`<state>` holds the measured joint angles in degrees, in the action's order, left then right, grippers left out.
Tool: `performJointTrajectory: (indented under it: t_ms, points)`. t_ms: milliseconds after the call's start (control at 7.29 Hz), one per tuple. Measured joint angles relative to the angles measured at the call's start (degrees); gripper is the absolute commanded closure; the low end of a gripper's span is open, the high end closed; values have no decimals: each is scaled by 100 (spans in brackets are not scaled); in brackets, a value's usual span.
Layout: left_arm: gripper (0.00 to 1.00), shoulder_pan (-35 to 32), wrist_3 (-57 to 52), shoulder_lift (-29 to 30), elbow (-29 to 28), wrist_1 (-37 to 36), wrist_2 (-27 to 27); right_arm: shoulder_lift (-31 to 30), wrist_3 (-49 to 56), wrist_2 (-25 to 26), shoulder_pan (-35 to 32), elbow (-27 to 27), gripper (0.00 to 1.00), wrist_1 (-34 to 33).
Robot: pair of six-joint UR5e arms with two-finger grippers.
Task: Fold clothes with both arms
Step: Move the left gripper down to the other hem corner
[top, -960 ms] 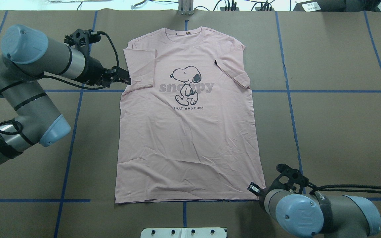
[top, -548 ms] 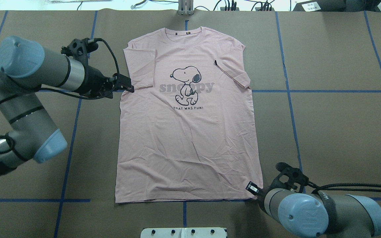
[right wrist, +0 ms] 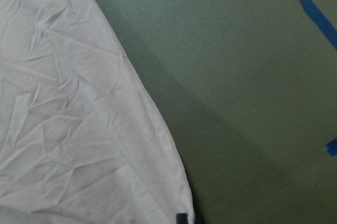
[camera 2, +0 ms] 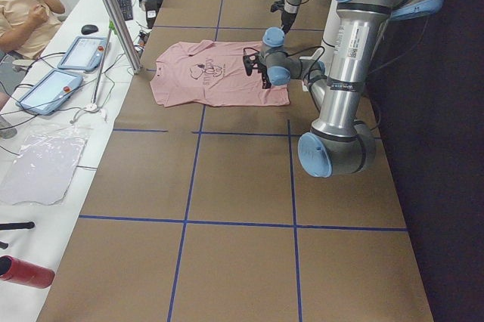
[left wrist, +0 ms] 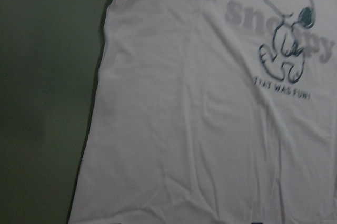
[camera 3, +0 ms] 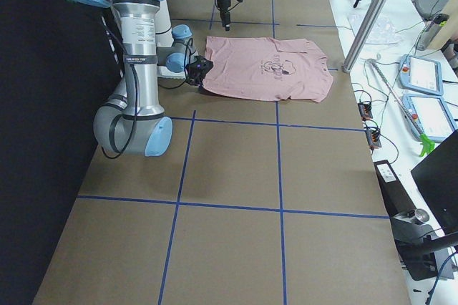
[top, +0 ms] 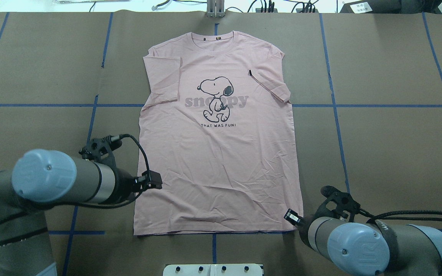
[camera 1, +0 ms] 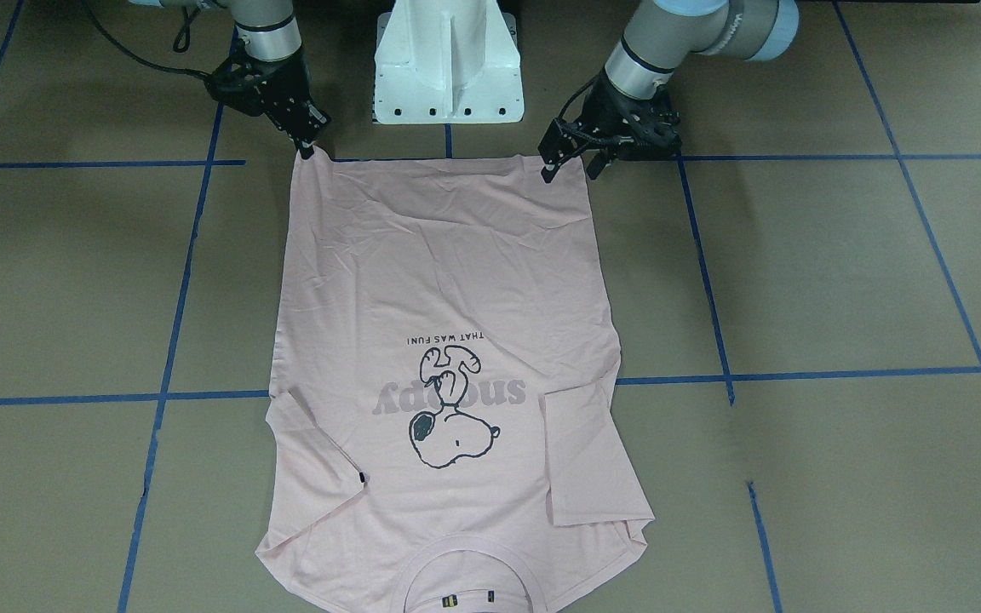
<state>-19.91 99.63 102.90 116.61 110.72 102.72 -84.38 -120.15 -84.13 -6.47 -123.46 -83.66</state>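
Note:
The pale pink T-shirt point(top: 221, 161) lies flat and face up on the brown table, collar at the far side, both sleeves folded inward. It also shows in the front view point(camera 1: 448, 272). My left gripper point(top: 155, 180) is open and empty and hovers above the shirt's left edge, near the hem. In the front view point(camera 1: 571, 169) its fingers stand apart over the hem corner. My right gripper point(top: 292, 217) sits low at the shirt's near right hem corner. In the front view point(camera 1: 307, 146) its fingers look closed on that corner. The right wrist view shows the shirt's edge point(right wrist: 68, 129).
The white pedestal point(camera 1: 448, 60) stands just behind the hem, between the arms. Blue tape lines point(top: 359, 105) cross the brown table cover. A metal post point(top: 215, 7) and cables stand at the far edge. Tablets point(camera 2: 45, 88) lie on the operators' side table.
My left arm has swung from the folded left sleeve down along the shirt's left edge toward the hem. The right gripper has barely shifted at the hem corner.

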Motion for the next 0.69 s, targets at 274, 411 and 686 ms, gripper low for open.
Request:
performJointTrajectory:
  t_ms: [274, 411, 686]
  points:
    - [21, 530, 603, -228, 1, -107, -183, 1, -1, 5, -2, 9, 100, -1]
    - [23, 680, 746, -341, -26, -116, -203, 5, -5, 13, 1, 14, 100, -1]
    - [38, 879, 916, -409, -174, -115, -215, 14, -8, 30, 4, 16, 100, -1]
